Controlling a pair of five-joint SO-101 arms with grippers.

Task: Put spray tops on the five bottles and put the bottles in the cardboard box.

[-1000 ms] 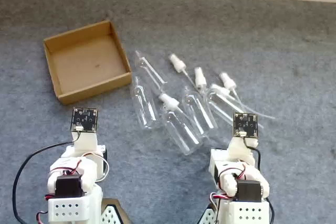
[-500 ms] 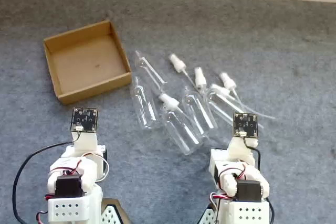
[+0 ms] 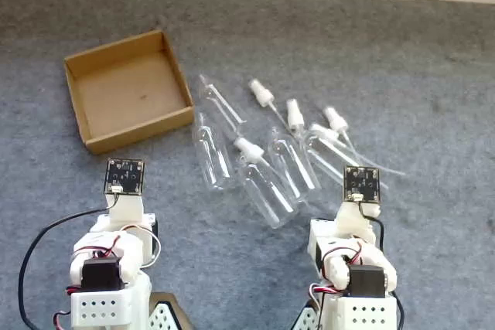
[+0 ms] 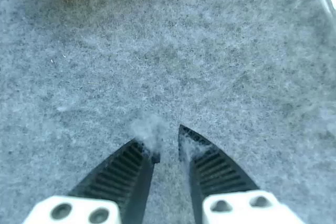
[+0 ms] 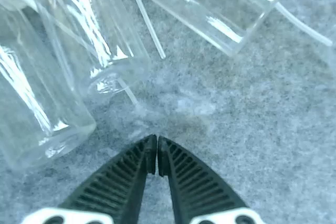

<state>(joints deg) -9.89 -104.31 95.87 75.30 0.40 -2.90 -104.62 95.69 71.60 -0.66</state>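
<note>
Now my right gripper [image 5: 157, 153] closed, empty, clear plastic bottles [image 5: 89, 35] lying just ahead; my left gripper [image 4: 166, 142] slightly parted above grey carpet [image 4: 210, 51].

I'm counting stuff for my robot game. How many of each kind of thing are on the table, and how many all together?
clear bottles: 5
white spray tops: 5
cardboard box: 1
robot arms: 2
Total: 13
</note>
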